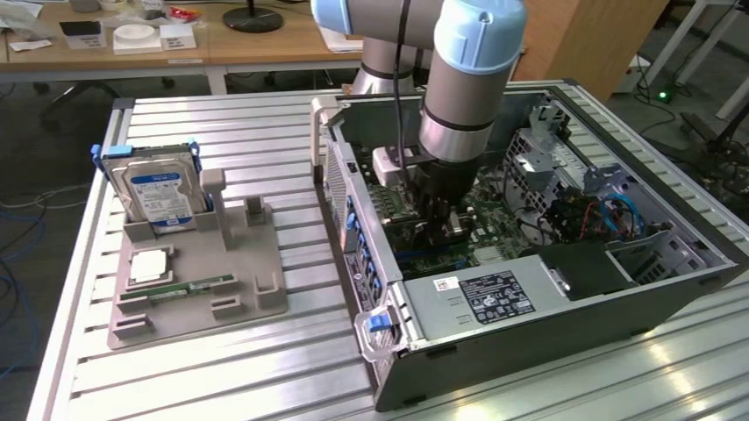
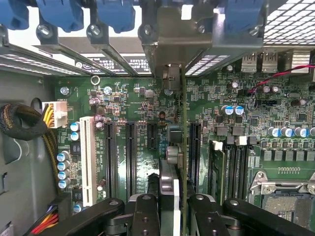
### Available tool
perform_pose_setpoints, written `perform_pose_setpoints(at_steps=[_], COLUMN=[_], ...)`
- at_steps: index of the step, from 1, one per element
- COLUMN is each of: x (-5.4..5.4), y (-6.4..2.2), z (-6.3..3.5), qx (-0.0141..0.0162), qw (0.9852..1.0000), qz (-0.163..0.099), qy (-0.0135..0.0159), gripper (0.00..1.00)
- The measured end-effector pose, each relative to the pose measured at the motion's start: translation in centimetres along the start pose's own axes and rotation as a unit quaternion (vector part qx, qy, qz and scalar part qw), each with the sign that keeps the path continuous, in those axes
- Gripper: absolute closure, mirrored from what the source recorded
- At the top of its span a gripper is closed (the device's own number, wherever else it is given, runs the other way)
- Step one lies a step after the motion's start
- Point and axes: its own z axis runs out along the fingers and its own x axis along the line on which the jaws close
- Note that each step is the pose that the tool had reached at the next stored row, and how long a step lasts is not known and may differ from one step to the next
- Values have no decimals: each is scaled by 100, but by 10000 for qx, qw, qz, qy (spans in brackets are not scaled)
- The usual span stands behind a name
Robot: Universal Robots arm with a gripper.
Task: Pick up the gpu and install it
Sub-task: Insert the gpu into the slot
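Inside the open computer case (image 1: 655, 289), the end effector (image 2: 170, 206) is clamping the card (image 2: 179, 147) edgewise by its stiff, light, fragile board

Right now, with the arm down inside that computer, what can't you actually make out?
- Exterior view: the gpu is hidden behind the arm and the gripper.
- Wrist view: the gpu stands edge-on, so its face is hidden; its near end sits between the jaws.
- Wrist view: whether its edge is seated in the motherboard slot cannot be told.
- Exterior view: the hard drive label is too small to read.
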Motion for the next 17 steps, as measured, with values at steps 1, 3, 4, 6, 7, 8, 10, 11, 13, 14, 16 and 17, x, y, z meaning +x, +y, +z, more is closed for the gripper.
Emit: perform_pose_setpoints(at_steps=[1, 3, 4, 6, 7, 8, 10, 11, 13, 14, 16, 17], x=[0, 1, 1, 1, 1, 1, 2, 2, 1, 1, 1, 1], y=[1, 1, 2, 1, 1, 2, 2, 3, 2, 2, 2, 3], z=[3, 10, 16, 29, 35, 40, 49, 50, 51, 51, 51, 51], qx=[0, -2, -1, 0, 0, -1, -1, -1, -1, 0, 0, 0], qw=[10000, 10000, 10000, 10000, 10000, 10000, 10000, 10000, 10000, 10000, 10000, 10000], qz=[0, 1, 1, 0, 0, 0, -1, 0, 0, 0, 0, 0], qy=[0, 1, 0, 1, 2, 3, 1, 1, 1, 1, 1, 1], gripper=[71, 71, 71, 71, 71, 71, 71, 71, 71, 71, 71, 71])
